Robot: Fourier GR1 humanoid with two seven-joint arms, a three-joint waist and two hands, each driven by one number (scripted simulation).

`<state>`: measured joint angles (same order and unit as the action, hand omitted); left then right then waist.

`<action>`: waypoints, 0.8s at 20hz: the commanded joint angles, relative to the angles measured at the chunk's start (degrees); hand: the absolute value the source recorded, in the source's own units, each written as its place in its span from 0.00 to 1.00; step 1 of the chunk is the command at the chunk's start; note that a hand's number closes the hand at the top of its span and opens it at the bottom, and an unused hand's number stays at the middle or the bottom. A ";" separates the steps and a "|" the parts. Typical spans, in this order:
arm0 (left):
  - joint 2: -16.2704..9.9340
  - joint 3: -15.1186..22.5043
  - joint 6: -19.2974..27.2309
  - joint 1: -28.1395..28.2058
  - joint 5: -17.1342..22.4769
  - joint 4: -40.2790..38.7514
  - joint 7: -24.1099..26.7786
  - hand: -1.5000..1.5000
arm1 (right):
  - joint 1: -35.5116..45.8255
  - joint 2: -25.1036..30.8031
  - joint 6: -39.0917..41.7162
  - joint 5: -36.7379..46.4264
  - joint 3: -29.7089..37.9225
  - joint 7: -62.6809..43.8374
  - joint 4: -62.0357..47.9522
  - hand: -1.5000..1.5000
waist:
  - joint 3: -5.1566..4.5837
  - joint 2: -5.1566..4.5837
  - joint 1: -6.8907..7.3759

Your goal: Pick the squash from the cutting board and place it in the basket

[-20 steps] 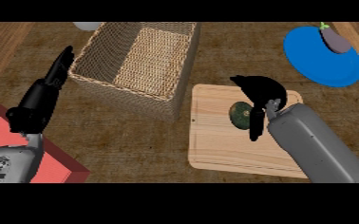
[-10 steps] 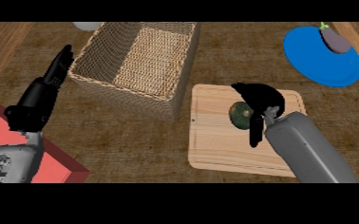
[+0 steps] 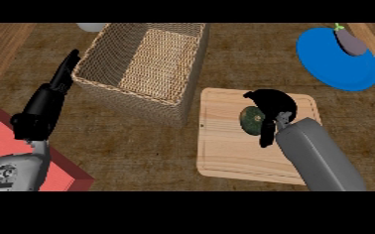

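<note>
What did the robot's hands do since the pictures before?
The right hand slid a little to the view's left across the cutting board and curled closer round the green squash, which has not been lifted. The left hand, basket and blue plate stayed put.

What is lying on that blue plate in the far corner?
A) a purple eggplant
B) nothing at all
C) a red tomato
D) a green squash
A: a purple eggplant lies on the blue plate, while the green squash is on the cutting board under the right hand.
</note>
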<state>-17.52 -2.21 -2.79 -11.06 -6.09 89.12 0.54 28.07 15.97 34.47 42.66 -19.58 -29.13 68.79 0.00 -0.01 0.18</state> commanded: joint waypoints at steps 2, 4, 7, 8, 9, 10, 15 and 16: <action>-0.15 -1.19 -1.42 -0.04 -0.13 3.73 -3.79 0.50 | 0.56 0.45 3.73 -0.62 4.67 1.45 -0.40 1.00 | 0.00 0.05 -0.03; -0.07 -1.78 -1.62 1.04 -0.79 3.41 -1.14 0.50 | 1.92 -0.95 -2.85 3.26 3.23 7.79 -7.16 1.00 | 0.01 -0.03 0.19; 2.14 -0.69 -0.68 0.79 -1.91 1.38 0.08 0.50 | -1.28 -1.26 -5.29 6.83 0.14 9.61 -6.88 1.00 | 0.00 -0.05 0.02; 0.31 -1.49 -3.01 1.15 -1.00 2.40 -1.45 0.50 | -0.83 -0.39 -4.52 7.25 0.22 10.45 -5.46 1.00 | 0.00 -0.01 0.03; -0.08 -3.61 -2.78 -0.51 0.06 0.84 -0.74 0.50 | -1.55 -0.56 -5.38 7.99 -0.22 11.30 -5.74 1.00 | 0.00 -0.03 -0.02; 0.32 -2.56 -2.15 -1.86 -2.14 -2.46 0.86 0.50 | 1.81 -3.30 -3.55 7.83 0.31 8.53 -5.98 1.00 | -0.01 -0.06 -0.05; 1.29 -2.64 -2.87 -1.81 -1.24 -0.91 -0.19 0.50 | 2.02 1.41 -13.14 11.81 4.50 13.36 -11.04 1.00 | 0.00 -0.10 0.00; -0.47 -4.21 -4.46 -0.71 0.50 0.86 -0.92 0.50 | 1.46 -0.14 -15.19 12.44 5.25 8.65 -9.54 1.00 | 0.00 -0.02 0.07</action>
<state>-16.65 -4.69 -5.38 -11.76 -7.21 90.11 -0.58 29.62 15.19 23.47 52.92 -16.76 -17.93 61.15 -0.29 0.49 0.31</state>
